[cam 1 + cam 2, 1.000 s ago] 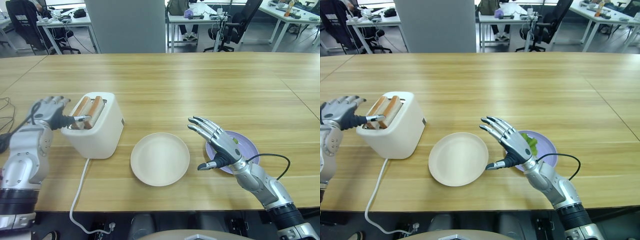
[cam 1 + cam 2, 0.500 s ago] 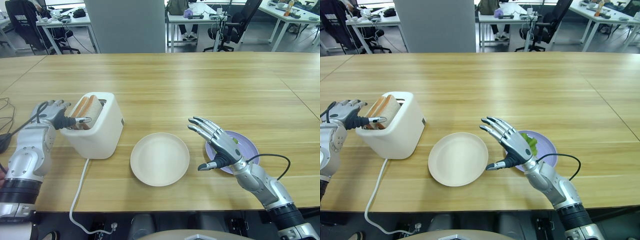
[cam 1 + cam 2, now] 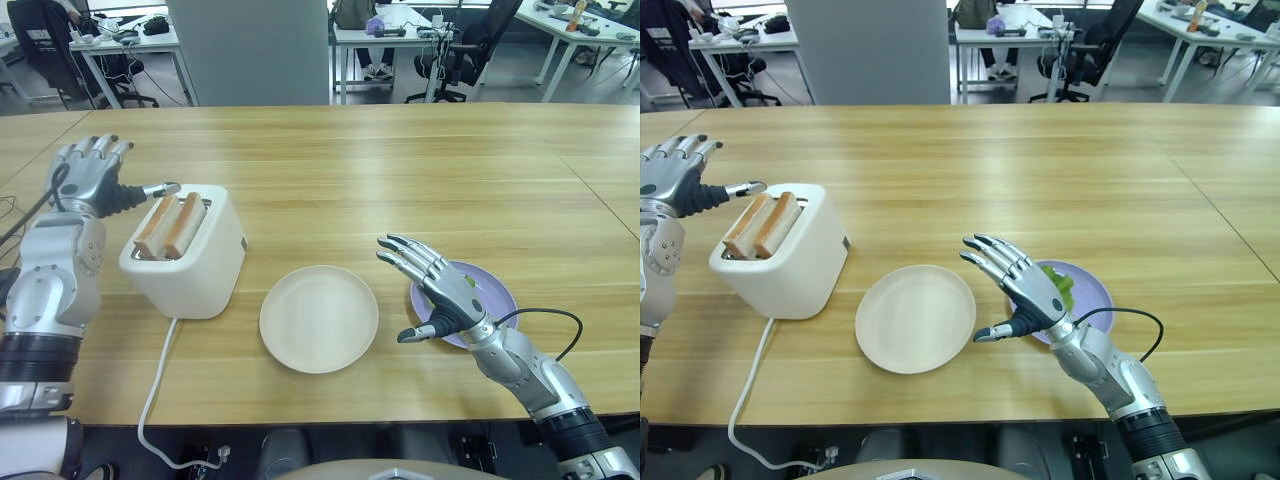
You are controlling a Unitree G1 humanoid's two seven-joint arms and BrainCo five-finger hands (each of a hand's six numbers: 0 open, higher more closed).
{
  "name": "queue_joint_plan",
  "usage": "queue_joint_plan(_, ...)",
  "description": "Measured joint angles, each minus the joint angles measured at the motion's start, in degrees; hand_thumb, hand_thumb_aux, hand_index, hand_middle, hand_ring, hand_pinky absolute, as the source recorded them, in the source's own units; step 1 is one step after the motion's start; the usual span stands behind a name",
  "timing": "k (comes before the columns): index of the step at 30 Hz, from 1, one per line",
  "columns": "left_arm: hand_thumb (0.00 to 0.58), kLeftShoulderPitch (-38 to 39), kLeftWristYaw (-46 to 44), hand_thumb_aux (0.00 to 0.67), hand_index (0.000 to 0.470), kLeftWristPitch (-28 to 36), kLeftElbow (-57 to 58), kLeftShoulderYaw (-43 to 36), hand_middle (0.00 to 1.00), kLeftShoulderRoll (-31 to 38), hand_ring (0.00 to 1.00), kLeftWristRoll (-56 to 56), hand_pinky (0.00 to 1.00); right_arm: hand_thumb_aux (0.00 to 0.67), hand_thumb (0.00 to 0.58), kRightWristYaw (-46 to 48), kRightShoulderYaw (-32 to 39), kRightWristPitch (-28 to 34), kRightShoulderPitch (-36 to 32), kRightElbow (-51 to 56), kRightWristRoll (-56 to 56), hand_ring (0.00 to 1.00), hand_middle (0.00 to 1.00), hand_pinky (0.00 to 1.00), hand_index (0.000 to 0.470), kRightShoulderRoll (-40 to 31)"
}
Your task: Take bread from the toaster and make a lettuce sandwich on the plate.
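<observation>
Two bread slices stood in one toaster, beside one cream plate and one purple dish of lettuce. The left hand and right hand had fingers spread, gripping nothing. The wooden surface stood before office desks.

Illumination: bright, even and diffuse, falling from overhead.
Desk: uniformly lit, with a pale soft sheen across the far half and no hard glare.
Shadows: faint and soft-edged. There is a narrow rim under the near edge of the cream plate, a thin line at the toaster base, and a dim patch beneath the right robot hand.
Highlights: small glints on the metal of the left robot hand.
Distortion: desk seams fan outward toward the side edges.
</observation>
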Motion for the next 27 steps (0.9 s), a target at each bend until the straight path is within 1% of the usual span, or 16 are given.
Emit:
queue_joint_plan(5, 0.000, -0.56, 1.26, 0.000, 0.000, -0.43, 7.41, -2.32, 0.00, 1.16, 0.00, 0.53, 0.00, 0.000, 0.000, 0.08, 0.00, 0.01, 0.06, -0.08, 0.03, 0.00, 0.00, 0.00, 0.000, 0.00)
queue_joint_plan(11, 0.000, -2.82, 3.00, 0.000, 0.000, -0.79, 17.80, -8.08, 0.00, 1.26, 0.00, 2.55, 0.00, 0.000, 0.000, 0.34, 0.00, 0.02, 0.30, -0.24, 0.11, 0.00, 0.00, 0.00, 0.000, -0.01)
queue_joint_plan(19, 0.000, -4.44, 3.31, 0.000, 0.000, -0.28, 17.97, -11.53, 0.00, 1.72, 0.00, 4.13, 0.00, 0.000, 0.000, 0.93, -0.01, 0.01, 0.63, -0.72, 0.26, 0.00, 0.00, 0.00, 0.000, -0.03)
queue_joint_plan(27, 0.000, -4.54, 0.44, 0.000, 0.000, 0.03, 13.85, -14.62, 0.00, 1.24, 0.00, 6.18, 0.00, 0.000, 0.000, 1.31, -0.03, 0.01, 0.94, -1.07, 0.32, 0.00, 0.00, 0.00, 0.000, -0.09)
